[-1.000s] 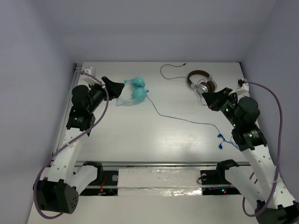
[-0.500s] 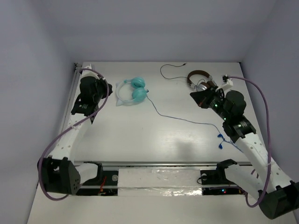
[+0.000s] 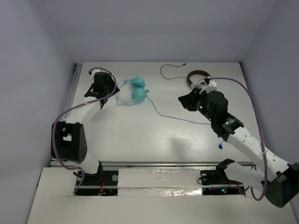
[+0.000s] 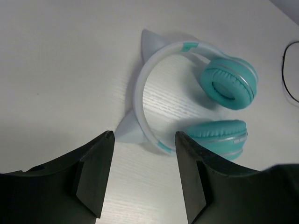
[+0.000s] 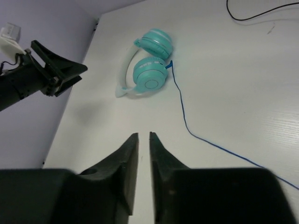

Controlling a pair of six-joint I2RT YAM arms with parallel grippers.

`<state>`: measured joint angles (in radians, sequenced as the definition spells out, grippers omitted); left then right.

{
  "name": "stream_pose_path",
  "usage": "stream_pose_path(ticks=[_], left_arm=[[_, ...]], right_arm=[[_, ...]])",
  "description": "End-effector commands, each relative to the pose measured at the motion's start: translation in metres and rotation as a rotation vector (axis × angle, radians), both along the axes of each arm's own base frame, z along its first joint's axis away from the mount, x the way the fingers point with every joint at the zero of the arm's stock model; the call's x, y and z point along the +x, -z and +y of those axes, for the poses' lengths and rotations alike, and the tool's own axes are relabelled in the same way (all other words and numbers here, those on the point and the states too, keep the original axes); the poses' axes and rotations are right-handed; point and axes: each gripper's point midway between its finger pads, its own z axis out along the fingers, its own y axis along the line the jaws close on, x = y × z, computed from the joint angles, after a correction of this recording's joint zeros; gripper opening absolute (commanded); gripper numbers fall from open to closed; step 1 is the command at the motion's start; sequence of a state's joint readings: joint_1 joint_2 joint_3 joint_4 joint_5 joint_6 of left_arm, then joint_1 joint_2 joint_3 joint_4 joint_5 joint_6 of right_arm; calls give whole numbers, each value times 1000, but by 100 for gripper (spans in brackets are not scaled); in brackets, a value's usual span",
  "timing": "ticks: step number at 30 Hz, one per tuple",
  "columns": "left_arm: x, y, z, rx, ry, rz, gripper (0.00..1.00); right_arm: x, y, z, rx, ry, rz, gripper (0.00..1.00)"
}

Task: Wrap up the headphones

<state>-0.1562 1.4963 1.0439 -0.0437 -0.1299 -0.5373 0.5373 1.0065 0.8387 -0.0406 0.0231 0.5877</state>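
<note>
The teal headphones (image 3: 134,92) lie at the back left of the table with a pale headband (image 3: 122,94). Their thin blue cable (image 3: 180,118) runs right to a bunched end (image 3: 219,140). My left gripper (image 3: 111,88) is open and empty, just left of the headband. In the left wrist view its tips (image 4: 144,135) straddle the near cat ear and lower end of the headband (image 4: 140,88). My right gripper (image 3: 184,101) hovers over mid-table, right of the headphones, shut and empty (image 5: 143,134). The right wrist view shows the headphones (image 5: 149,70) and cable (image 5: 180,102) ahead.
Brown-and-silver headphones (image 3: 198,77) lie at the back right, partly behind my right arm, with a black cable (image 3: 168,71) looping to their left. The side walls stand close to both table edges. A metal rail (image 3: 159,164) runs along the near edge.
My left gripper has swung round and closed in on the headband from the left. My right gripper has moved left and forward, away from the brown headphones. The headphones have not moved.
</note>
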Motion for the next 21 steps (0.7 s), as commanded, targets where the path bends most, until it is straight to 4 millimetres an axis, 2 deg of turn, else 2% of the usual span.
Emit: stream_pose_path(ticks=[1,3,4,8,13,17,21], left_arm=[[34,-17,2,27,-35,-76,52],[51,2,4,78,-30,-27,52],[52,12,7,102,-31,9,52],[63,48,4,144,16,84,50],[65,68,2,178,61,116,49],[65,79,-8,203,109,138,49],[74,91,-9,245,118,158,48]], right_arm=[[1,-18,-3,13,6,-84,29],[-1,-11,-1,8,-11,-73,36],[-2,-9,-1,3,-16,-70,37],[-5,-4,-2,-3,-22,-69,38],[-5,-3,-2,-9,-23,-74,38],[-7,-2,3,-3,-53,-73,38],[-9,-2,3,5,-59,-77,38]])
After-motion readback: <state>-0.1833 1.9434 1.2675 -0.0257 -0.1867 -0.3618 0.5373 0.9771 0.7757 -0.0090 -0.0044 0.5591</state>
